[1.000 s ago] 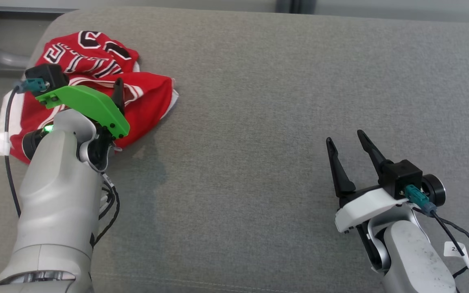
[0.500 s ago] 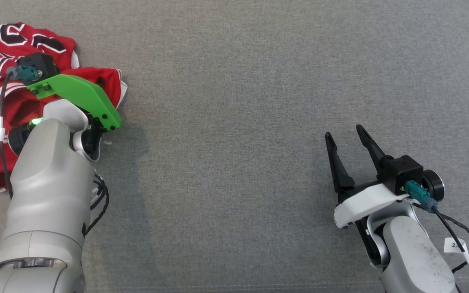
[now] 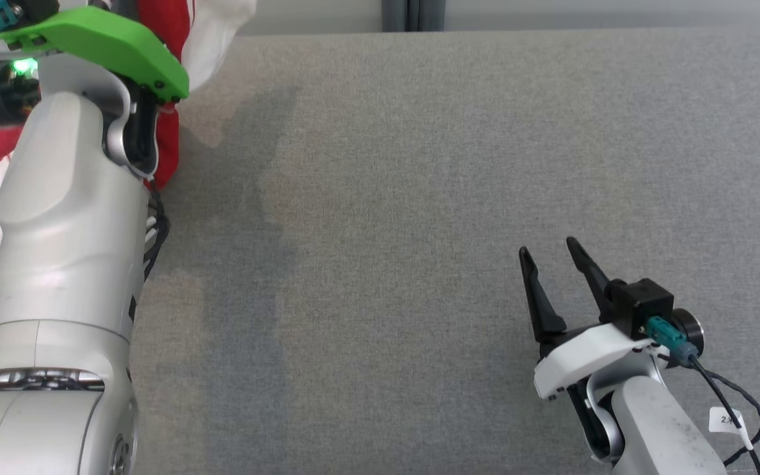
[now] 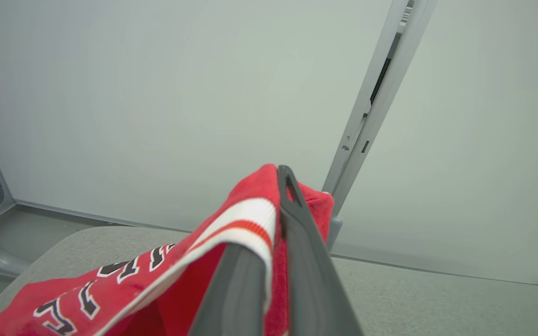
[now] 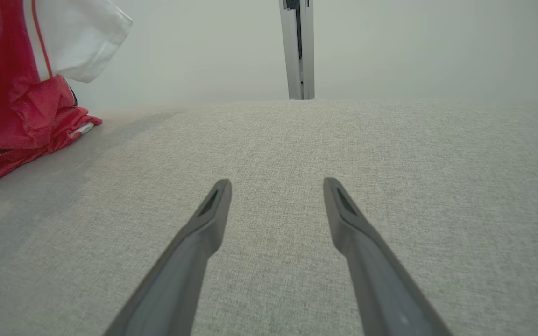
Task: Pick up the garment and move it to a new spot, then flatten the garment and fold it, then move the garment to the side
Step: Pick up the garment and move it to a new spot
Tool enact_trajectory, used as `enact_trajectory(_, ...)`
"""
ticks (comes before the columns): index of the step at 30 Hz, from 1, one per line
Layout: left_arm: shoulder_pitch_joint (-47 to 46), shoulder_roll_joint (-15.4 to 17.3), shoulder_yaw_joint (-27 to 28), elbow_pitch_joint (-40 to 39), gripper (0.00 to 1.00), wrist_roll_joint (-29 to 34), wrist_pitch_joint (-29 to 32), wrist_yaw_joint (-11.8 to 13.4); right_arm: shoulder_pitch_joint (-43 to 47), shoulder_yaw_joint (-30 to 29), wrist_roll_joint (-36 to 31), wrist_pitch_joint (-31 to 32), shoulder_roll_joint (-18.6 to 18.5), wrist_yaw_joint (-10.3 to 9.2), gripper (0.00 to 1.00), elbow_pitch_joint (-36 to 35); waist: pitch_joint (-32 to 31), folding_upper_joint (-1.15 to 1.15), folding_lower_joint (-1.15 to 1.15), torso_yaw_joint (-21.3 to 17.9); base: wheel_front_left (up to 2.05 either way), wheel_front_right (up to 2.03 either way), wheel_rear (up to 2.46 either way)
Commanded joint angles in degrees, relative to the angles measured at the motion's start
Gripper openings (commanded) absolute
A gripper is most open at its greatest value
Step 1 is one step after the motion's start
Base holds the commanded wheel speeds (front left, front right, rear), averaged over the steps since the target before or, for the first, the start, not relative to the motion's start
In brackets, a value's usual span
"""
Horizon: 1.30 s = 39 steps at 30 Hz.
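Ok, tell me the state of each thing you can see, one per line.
red jersey: crumpled, hanging by its striped edge from the left jaws, lower folds resting on the grey cushion.
left jaws: shut on the red jersey.
right jaws: open, holding nothing.

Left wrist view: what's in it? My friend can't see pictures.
The robot's left hand is shut on a fold of a red fabric jersey with white trim and black letters, holding it up above a grey fabric cushion. A pale wall stands behind.
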Motion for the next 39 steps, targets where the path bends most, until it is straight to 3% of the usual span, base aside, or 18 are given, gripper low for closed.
enact_trajectory(1, -1.62, -0.25, -0.59, -0.97, 0.0, -0.04, -0.56, -0.56, 1.34, 0.52, 0.67, -0.3, -0.17, 0.01, 1.0, 0.52, -5.24, 0.0, 0.0, -1.31, 0.0, 0.0, 0.0)
enact_trajectory(9, -6.05, -1.67, -4.99, -6.93, 0.0, -3.8, 0.1, -1.88, 3.02, 1.21, 2.41, -0.48, -0.18, 0.01, 1.0, 1.9, -10.5, 0.0, 0.0, -8.25, 0.0, 0.0, 0.0)
enact_trajectory(14, -6.35, -1.71, -10.47, -12.19, 0.0, -12.3, 0.23, -2.09, 3.13, 1.89, 2.6, -0.53, -0.19, 0.01, 1.0, 1.8, -11.02, 0.0, 0.0, -14.11, 0.0, 0.0, 0.0)
enact_trajectory(18, -6.05, -1.71, -16.06, -16.08, 0.0, -18.18, -0.51, -0.48, 2.85, 1.95, 2.42, -0.55, -0.15, 0.01, 1.0, 1.69, -10.17, 0.0, 0.0, -18.48, 0.0, 0.0, 0.0)
enact_trajectory(25, -3.01, -1.52, -27.95, -20.5, 0.0, -25.42, 0.08, 4.68, 2.2, 1.11, 2.8, -0.56, -0.11, 0.01, 1.0, 0.57, -7.1, 0.0, 0.0, -23.34, 0.0, 0.0, 0.0)
enact_trajectory(32, 4.03, -1.51, -35.4, -14.59, 0.0, -27.81, 0.22, 8.02, 1.85, 0.98, 3.73, -0.56, -0.11, 0.01, 1.0, -0.76, -4.2, 0.0, 0.0, -24.63, 0.0, 0.0, 0.0)
enact_trajectory(36, 8.41, -1.55, -38.78, -10.36, 0.0, -29.99, 0.82, 7.51, 1.46, 0.86, 4.19, -0.56, -0.11, 0.01, 1.0, -1.16, -2.75, 0.0, 0.0, -23.95, 0.0, 0.0, 0.0)
enact_trajectory(37, 9.32, -1.55, -39.47, -9.66, 0.12, -30.57, 0.7, 7.49, 1.31, 0.92, 4.32, -0.55, -0.11, 0.01, 1.0, -1.18, -2.47, 0.0, 0.0, -23.68, 0.0, 0.0, 0.0)
enact_trajectory(38, 10.35, -1.54, -40.66, -8.87, 0.48, -30.99, 0.81, 7.34, 1.05, 1.01, 4.51, -0.55, -0.11, 0.01, 1.0, -1.22, -2.11, 0.0, 0.0, -23.29, 0.0, 0.0, 0.0)
enact_trajectory(39, 11.19, -1.54, -41.35, -8.32, 1.0, -31.44, 0.83, 7.2, 0.81, 1.13, 4.67, -0.55, -0.1, 0.01, 1.0, -1.29, -1.9, 0.0, 0.0, -22.96, 0.0, 0.0, 0.0)
